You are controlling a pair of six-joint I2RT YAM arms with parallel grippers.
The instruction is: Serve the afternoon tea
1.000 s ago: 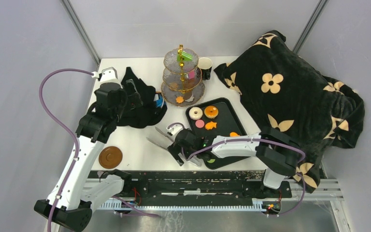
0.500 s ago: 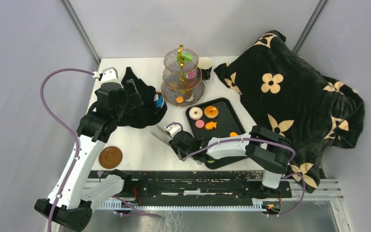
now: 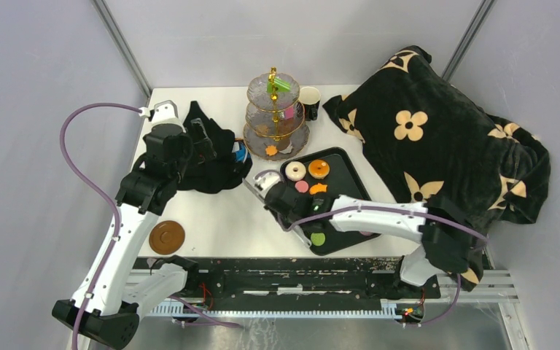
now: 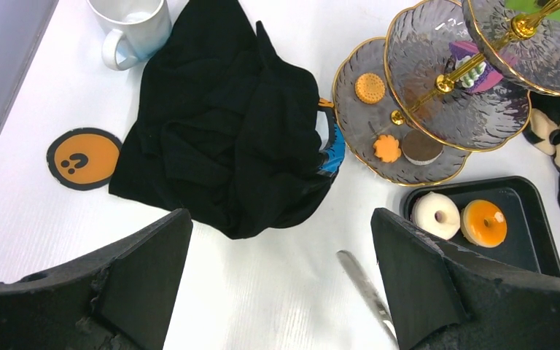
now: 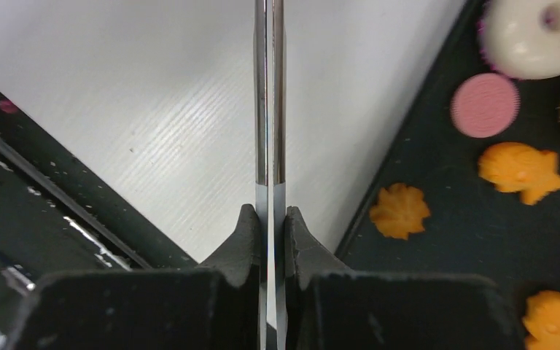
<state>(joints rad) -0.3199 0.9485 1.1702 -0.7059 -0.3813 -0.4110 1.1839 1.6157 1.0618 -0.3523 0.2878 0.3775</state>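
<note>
While right gripper [image 5: 270, 216] clamps tongs [image 5: 270, 87], left gripper [image 4: 278, 219] gapes; tray [image 3: 347, 182] holds donuts [image 3: 295, 171], cookies [image 5: 399, 211].

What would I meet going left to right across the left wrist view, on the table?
In order: orange round coaster with black rim, crumpled black cloth, silver metal tongs, white ring donut, orange ring donut.

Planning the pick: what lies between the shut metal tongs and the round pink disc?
Right wrist view: bare white tabletop, then black tray's rim, before the round pink disc.
</note>
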